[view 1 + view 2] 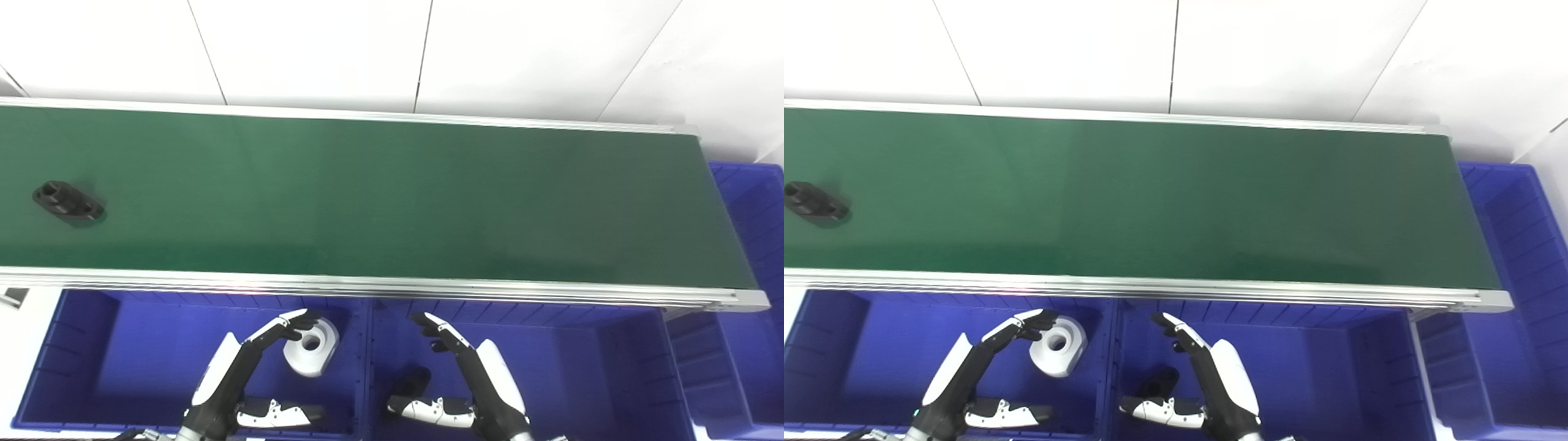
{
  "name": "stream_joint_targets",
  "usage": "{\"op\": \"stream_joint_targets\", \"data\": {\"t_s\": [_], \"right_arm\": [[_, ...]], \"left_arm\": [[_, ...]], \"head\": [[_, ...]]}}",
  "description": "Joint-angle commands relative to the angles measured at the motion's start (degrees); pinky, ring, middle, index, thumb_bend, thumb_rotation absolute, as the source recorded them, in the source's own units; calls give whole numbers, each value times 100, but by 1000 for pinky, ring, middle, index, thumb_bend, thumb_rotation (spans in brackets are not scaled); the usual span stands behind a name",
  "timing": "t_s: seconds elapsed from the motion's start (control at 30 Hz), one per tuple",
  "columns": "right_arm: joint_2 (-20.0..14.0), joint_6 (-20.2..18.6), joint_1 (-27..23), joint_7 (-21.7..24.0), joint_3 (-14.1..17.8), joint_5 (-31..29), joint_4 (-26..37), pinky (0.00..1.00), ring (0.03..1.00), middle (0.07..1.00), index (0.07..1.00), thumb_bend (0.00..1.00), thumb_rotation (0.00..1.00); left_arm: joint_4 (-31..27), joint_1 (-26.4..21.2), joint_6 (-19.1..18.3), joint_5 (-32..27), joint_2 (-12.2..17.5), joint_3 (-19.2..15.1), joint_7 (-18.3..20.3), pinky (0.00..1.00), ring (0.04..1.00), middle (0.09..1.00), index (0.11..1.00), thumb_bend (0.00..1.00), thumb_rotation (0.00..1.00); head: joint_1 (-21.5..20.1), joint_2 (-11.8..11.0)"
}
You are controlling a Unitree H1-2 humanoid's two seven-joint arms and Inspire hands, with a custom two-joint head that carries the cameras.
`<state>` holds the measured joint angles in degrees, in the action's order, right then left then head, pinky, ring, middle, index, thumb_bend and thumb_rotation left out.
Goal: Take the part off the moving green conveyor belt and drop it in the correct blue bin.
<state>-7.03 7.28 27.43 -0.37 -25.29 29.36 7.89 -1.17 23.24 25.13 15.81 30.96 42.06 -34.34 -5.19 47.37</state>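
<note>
A black oblong part with holes (67, 201) lies on the green conveyor belt (392, 196) at its far left; it also shows in the right eye view (813, 202). My left hand (245, 373) is open and empty above the left blue bin (79, 361), fingers apart. My right hand (459, 373) is open and empty above the middle blue bin (582, 367). Both hands are below the belt's near rail and far from the black part.
A white ring-shaped part (312, 346) lies in the left bin beside my left fingertips. A black part (411, 381) lies in the middle bin under my right hand. A third blue bin (750, 245) stands at the belt's right end. White wall panels lie behind.
</note>
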Motion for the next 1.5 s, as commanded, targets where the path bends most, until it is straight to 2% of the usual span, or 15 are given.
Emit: {"op": "stream_joint_targets", "data": {"t_s": [0.0, 0.33, 0.47, 0.5, 0.53, 0.57, 0.6, 0.63, 0.67, 0.7, 0.8, 0.97, 1.17, 1.3, 1.47], "right_arm": [[6, 226, 30, -7, -27, -60, 155, 762, 835, 858, 857, 862, 390], [15, 181, 33, -14, -19, -35, 151, 760, 834, 858, 853, 870, 403], [2, 281, 40, -78, -7, -34, 55, 754, 829, 855, 852, 871, 400], [-18, 319, 38, -88, 4, -52, 12, 752, 827, 854, 852, 871, 403], [-44, 412, 26, -115, 11, -72, -48, 750, 824, 853, 851, 871, 410], [-84, 502, 12, -144, 16, -67, -113, 747, 820, 850, 849, 864, 408], [-113, 572, 1, -164, 23, -70, -168, 744, 819, 851, 850, 857, 415], [-140, 627, -9, -162, 39, -91, -222, 744, 821, 853, 852, 856, 416], [-156, 653, -15, -158, 48, -109, -254, 744, 825, 857, 856, 855, 413], [-173, 720, -24, -170, 66, -156, -317, 744, 826, 859, 858, 855, 412], [-196, 912, -54, -236, 110, -194, -488, 735, 822, 854, 852, 865, 394], [-201, 1112, -108, -290, 153, -192, -680, 725, 820, 847, 845, 873, 385], [-180, 987, -105, -210, 184, -236, -671, 702, 803, 839, 835, 876, 367], [-182, 1055, -123, -237, 193, -224, -750, 700, 801, 837, 833, 872, 354], [-157, 1093, -164, -278, 207, -201, -878, 704, 805, 835, 828, 880, 387]], "left_arm": [[-122, 75, 178, 67, 58, -41, -94, 697, 765, 793, 799, 786, 502], [-87, 46, 178, 117, 70, -2, -127, 726, 777, 797, 799, 766, 487], [-20, 21, 178, 177, 47, 57, -197, 717, 773, 796, 798, 770, 493], [12, 14, 178, 197, 25, 80, -222, 713, 771, 795, 797, 769, 496], [36, 6, 178, 202, 11, 106, -235, 710, 768, 792, 793, 774, 495], [67, -3, 178, 215, -14, 137, -248, 705, 766, 789, 791, 779, 492], [92, -13, 178, 210, -32, 166, -260, 699, 762, 786, 788, 784, 488], [133, -31, 178, 210, -58, 203, -286, 687, 756, 781, 781, 789, 476], [163, -45, 178, 211, -75, 230, -309, 682, 751, 777, 776, 795, 469], [204, -62, 178, 240, -94, 245, -310, 679, 748, 774, 773, 797, 466], [277, -63, 179, 245, -140, 238, -241, 658, 735, 763, 758, 809, 471], [361, -118, 179, 247, -169, 311, -306, 629, 714, 747, 740, 811, 460], [397, -156, 178, 239, -184, 353, -346, 614, 702, 735, 727, 800, 418], [487, -221, 179, 223, -196, 442, -456, 614, 700, 730, 722, 806, 423], [607, -310, 179, 214, -186, 566, -580, 609, 698, 729, 717, 800, 418]], "head": [[3, 29], [58, -65], [391, -287], [687, -425], [749, -455], [1049, -610], [1104, -637], [1324, -772], [1324, -772], [1502, -919], [1642, -1081], [1692, -1233], [1738, -1339], [1765, -1456], [1766, -1593]]}}
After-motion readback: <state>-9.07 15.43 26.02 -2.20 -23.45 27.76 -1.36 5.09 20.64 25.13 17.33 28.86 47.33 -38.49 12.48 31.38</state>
